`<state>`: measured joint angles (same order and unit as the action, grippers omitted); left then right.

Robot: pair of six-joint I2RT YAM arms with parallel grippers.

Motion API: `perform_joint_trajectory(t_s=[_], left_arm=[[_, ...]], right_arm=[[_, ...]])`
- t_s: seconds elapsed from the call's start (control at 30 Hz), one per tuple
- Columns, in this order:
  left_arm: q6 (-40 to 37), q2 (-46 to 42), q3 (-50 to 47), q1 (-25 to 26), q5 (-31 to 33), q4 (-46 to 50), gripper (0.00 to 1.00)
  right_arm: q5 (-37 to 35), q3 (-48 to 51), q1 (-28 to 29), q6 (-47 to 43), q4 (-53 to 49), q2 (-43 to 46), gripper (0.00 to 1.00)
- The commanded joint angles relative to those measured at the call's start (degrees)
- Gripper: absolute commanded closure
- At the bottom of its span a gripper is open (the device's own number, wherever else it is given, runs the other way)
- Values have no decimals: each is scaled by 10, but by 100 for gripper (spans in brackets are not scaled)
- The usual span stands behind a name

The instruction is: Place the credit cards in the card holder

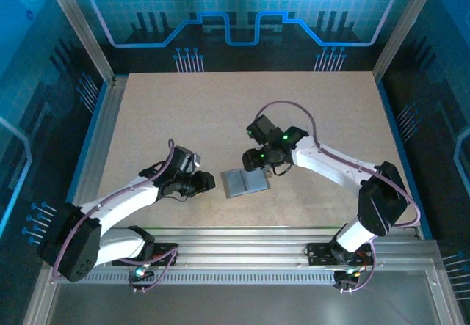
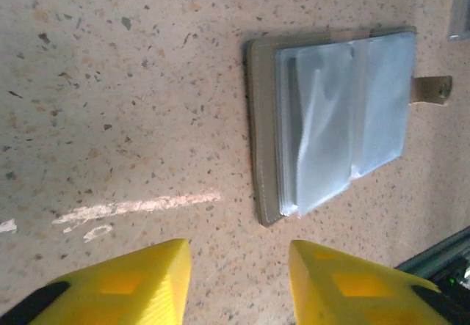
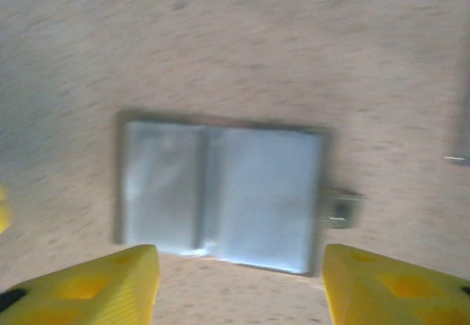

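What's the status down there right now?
Left gripper open, empty. Right gripper open, empty. Card holder lies open on table, near both. Nothing in the way.

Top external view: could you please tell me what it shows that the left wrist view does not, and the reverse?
Top external: the right gripper by the card holder, and the whole table. Left wrist: the holder's clear sleeves and its strap tab, seen up close. Shared: the holder lying open on the table, with the left gripper open near it.
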<state>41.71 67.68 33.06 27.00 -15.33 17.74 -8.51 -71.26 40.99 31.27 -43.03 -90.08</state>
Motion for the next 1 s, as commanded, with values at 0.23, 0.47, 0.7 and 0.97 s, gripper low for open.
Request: perform_joint_trajectory(t_s=[0.23,0.47,0.7,0.97], left_arm=[[-59,72,116,-8,-41,56,51],[-33,175,188,-7,-83,19,51],[-34,223,230,-6,-94,20,49],[-30,260,264,-6,-103,18,49]], right_arm=[[-114,-16,-134,-14,-68,2,32],[-85,-42,-175,-42,-40,-73,33],[-68,-61,-189,-61,-33,-115,31],[-37,-75,-200,-70,-28,-154,32]])
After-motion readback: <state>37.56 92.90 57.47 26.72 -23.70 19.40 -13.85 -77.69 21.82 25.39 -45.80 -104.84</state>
